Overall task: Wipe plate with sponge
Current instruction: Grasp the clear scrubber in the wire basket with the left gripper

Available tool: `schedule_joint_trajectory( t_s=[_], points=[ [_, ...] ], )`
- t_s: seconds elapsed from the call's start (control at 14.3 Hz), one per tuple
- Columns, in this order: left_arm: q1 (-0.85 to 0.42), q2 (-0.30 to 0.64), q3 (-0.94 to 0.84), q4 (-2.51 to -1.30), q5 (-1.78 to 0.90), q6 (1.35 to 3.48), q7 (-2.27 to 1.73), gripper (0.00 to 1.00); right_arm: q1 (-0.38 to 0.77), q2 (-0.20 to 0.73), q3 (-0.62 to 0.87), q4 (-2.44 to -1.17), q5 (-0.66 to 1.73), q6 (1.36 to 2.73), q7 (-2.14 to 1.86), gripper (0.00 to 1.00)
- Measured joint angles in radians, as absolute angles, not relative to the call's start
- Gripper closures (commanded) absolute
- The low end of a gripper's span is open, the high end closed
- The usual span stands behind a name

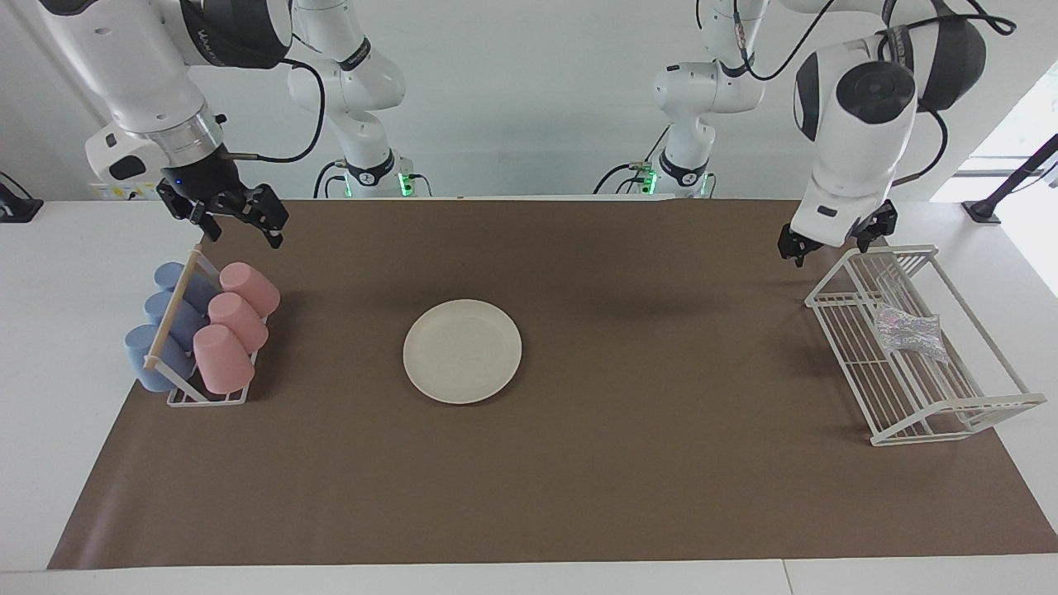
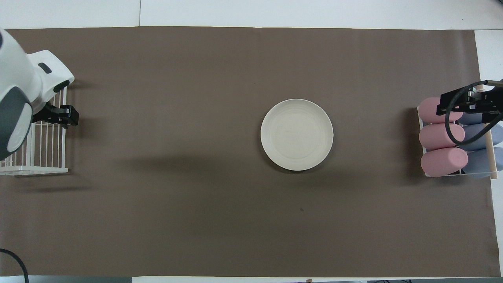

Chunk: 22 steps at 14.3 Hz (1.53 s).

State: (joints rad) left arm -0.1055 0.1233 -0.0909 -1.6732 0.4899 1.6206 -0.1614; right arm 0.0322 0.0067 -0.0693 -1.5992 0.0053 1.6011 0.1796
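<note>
The cream-white plate point(image 1: 462, 351) point(image 2: 296, 134) lies flat in the middle of the brown mat with nothing on it. The glittery sponge point(image 1: 909, 333) rests inside the white wire rack point(image 1: 905, 384) at the left arm's end of the table. My left gripper point(image 1: 833, 246) hangs open and empty over the rack's end nearest the robots, apart from the sponge. In the overhead view the left arm covers the sponge and only one of the gripper's fingers point(image 2: 63, 115) shows. My right gripper point(image 1: 237, 221) point(image 2: 471, 103) waits open over the cup rack, far from the plate.
A cup rack with a wooden bar point(image 1: 165, 322) holds pink cups point(image 1: 235, 318) point(image 2: 442, 137) and blue cups at the right arm's end. The wire rack point(image 2: 43, 145) stands on the mat's edge. Bare brown mat point(image 1: 661, 463) surrounds the plate.
</note>
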Motion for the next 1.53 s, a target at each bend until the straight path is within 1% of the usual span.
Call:
schedule_joint_trajectory(
  t_s=[0.21, 0.35, 0.63, 1.05, 1.4, 1.47, 1.53],
  points=[
    [-0.111, 0.204, -0.089, -1.673, 0.669, 1.688, -0.17, 0.0, 0.033, 0.007, -0.067, -1.599, 0.008, 1.573, 0.256, 0.0],
    [-0.108, 0.224, -0.082, -1.688, 0.771, 1.724, -0.172, 0.0, 0.033, 0.007, -0.065, -1.6, 0.011, 1.567, 0.299, 0.0],
    [-0.083, 0.247, -0.077, -1.77, 0.931, 1.798, -0.232, 0.0, 0.033, 0.006, -0.06, -1.6, 0.015, 1.515, 0.475, 0.0],
    [-0.083, 0.286, -0.08, -1.816, 1.02, 1.819, -0.341, 0.0, 0.037, 0.001, -0.009, -1.6, 0.016, 1.475, 0.878, 0.0],
    [-0.084, 0.302, -0.082, -1.829, 1.103, 1.822, -0.352, 0.0, 0.038, -0.004, 0.05, -1.601, 0.032, 1.473, 1.245, 0.0],
    [-0.084, 0.302, -0.082, -1.829, 1.109, 1.823, -0.352, 0.07, 0.038, -0.005, 0.056, -1.601, 0.047, 1.473, 1.306, 0.0],
    [-0.084, 0.302, -0.082, -1.829, 1.115, 1.824, -0.352, 0.18, 0.038, -0.005, 0.059, -1.601, 0.056, 1.473, 1.346, 0.0]
  ],
)
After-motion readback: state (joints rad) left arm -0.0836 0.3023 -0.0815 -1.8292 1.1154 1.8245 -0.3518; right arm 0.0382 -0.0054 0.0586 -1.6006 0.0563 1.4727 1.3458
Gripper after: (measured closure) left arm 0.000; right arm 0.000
